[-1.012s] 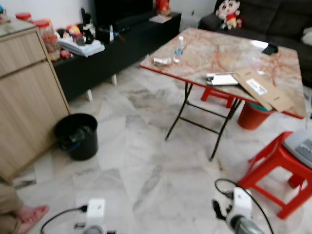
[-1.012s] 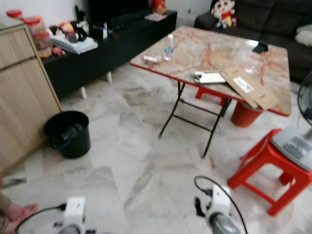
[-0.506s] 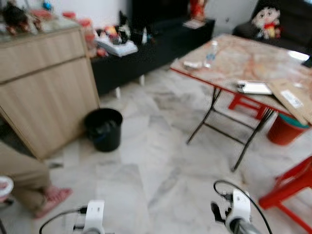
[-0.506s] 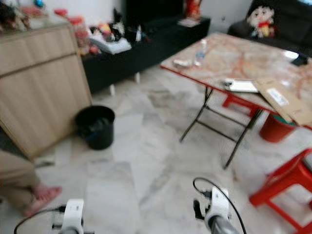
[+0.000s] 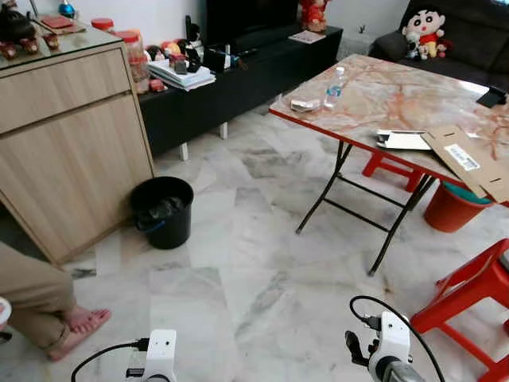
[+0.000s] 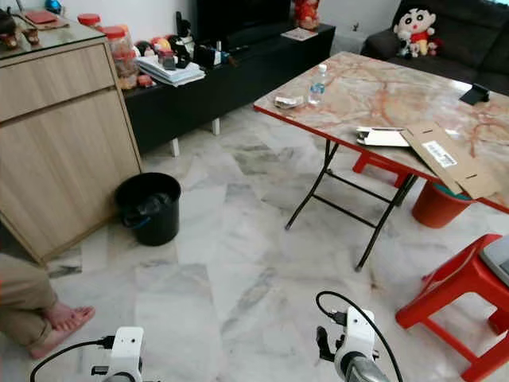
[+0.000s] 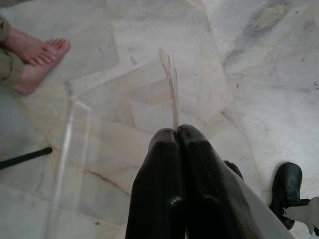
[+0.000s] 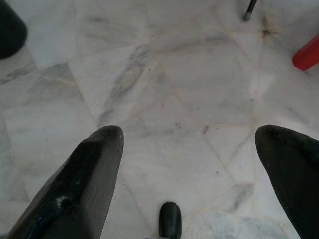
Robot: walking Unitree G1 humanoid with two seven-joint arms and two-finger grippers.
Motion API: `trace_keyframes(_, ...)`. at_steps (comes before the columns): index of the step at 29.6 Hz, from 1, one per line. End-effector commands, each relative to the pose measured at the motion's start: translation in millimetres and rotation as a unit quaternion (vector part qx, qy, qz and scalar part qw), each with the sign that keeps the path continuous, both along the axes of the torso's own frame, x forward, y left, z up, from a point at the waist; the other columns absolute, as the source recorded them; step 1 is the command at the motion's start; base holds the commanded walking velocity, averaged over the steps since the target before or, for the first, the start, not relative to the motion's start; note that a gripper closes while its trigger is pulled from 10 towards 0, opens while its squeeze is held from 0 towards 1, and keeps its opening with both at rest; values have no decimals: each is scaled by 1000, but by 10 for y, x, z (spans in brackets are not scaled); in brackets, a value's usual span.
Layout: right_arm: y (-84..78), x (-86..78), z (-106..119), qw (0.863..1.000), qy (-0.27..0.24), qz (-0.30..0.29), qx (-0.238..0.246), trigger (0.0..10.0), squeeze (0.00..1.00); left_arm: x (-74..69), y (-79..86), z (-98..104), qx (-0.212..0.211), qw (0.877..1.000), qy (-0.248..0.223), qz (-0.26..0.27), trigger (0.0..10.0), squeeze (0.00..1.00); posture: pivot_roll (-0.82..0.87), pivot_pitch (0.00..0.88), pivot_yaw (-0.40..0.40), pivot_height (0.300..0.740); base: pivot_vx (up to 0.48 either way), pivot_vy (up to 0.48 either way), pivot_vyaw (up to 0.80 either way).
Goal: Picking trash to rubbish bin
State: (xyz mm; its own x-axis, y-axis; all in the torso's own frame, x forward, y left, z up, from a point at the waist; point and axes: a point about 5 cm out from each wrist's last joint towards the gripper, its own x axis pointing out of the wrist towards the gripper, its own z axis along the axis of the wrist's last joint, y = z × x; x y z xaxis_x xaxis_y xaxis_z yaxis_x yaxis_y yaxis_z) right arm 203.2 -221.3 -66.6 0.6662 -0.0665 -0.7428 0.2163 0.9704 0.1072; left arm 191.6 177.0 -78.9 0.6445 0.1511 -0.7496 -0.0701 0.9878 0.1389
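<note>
My left gripper (image 7: 175,132) is shut on the edge of a clear plastic package (image 7: 124,107), which hangs over the marble floor. My right gripper (image 8: 192,144) is open, with only floor between its fingers. Both arms hang low, the left wrist (image 5: 161,355) and the right wrist (image 5: 386,350) showing at the bottom of the eye views. The black rubbish bin (image 5: 163,211) stands on the floor ahead to the left, against the wooden cabinet (image 5: 71,143), with some dark trash inside. On the folding table (image 5: 382,87) stand a water bottle (image 5: 333,85) and a crumpled wrapper (image 5: 304,104).
A person's bare foot (image 5: 78,328) and trouser leg are close on my left. Red stools (image 5: 465,294) stand to my right, and an orange bucket (image 5: 455,208) sits under the table. Cardboard (image 5: 465,159) and papers (image 5: 402,140) lie on the table. A black TV bench (image 5: 238,76) lines the back wall.
The camera has swung left and the picture has sharpened. The bin now sits nearer the middle and more of the person's leg has come into view. Both wrists hang as before.
</note>
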Motion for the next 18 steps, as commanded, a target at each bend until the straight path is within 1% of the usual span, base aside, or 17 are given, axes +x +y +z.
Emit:
trace_keyframes(1, -47, 8, 15, 1000, 0, -4, -6, 10000, 0, -5, -14, -7, 3, 1000, 6, -1, 10000, 0, 0, 60, -88, 740, 326, 0, 0)
trace_keyframes(9, -51, 16, 19, 1000, 2, 3, -11, 10000, 0, -68, -10, -39, 2, 1000, 17, 4, 10000, 0, 1, 63, -96, 740, 461, 0, 0)
trace_keyframes(11, -47, 21, 22, 1000, 0, 5, -12, 10000, 0, -76, -6, -43, 2, 1000, 17, 5, 10000, 0, 1, 63, -96, 740, 480, 0, 425)
trace_keyframes(15, -49, 35, 31, 1000, -3, 5, -13, 10000, 0, -82, -8, -46, 1, 1000, 19, 6, 10000, 0, 2, 62, -99, 740, 449, 0, 772)
trace_keyframes(18, -52, 37, 32, 1000, -5, -4, -8, 10000, 0, -89, -8, -50, 0, 1000, 20, 6, 10000, 0, 2, 62, -99, 740, 440, 0, 0)
